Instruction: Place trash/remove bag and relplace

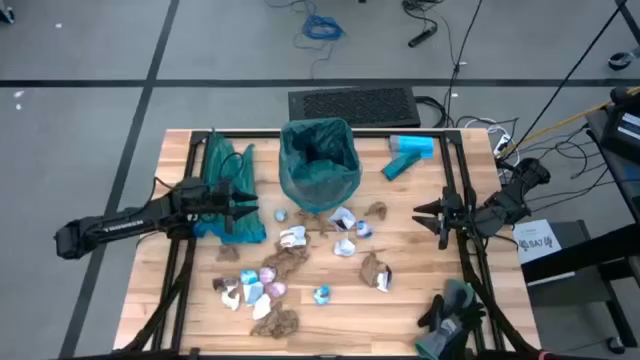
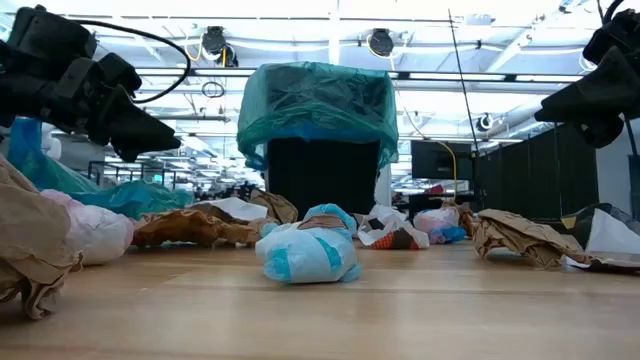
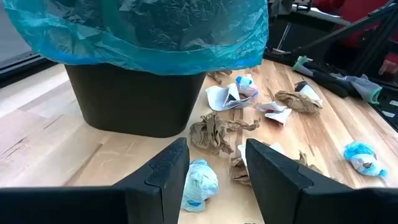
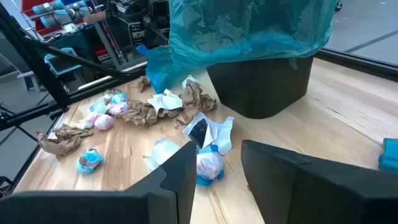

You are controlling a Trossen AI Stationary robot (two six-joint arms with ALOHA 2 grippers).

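The trash [image 1: 300, 262], many small crumpled scraps of brown paper and white, light-blue and purple wrappers, lies loose on the wooden slat table [image 1: 180, 180], spread from the middle toward 6 and 7 o'clock of the high view. Just beyond it, at 12 o'clock, stands the black bin lined with a teal plastic bag [image 1: 319, 165]. None of the scraps is held, so by my reading the gathering step has yet to begin.

The next move calls for one hand to drop onto a single scrap (the pale blue wad nearest the bin looks handiest for the left) and close.

The left hand [image 1: 252, 210] hovers at 9 o'clock of the bin, its fingers [image 3: 168, 174] partly open and empty. The right hand [image 1: 420, 212] hangs at 3 o'clock, likewise partly open and empty.
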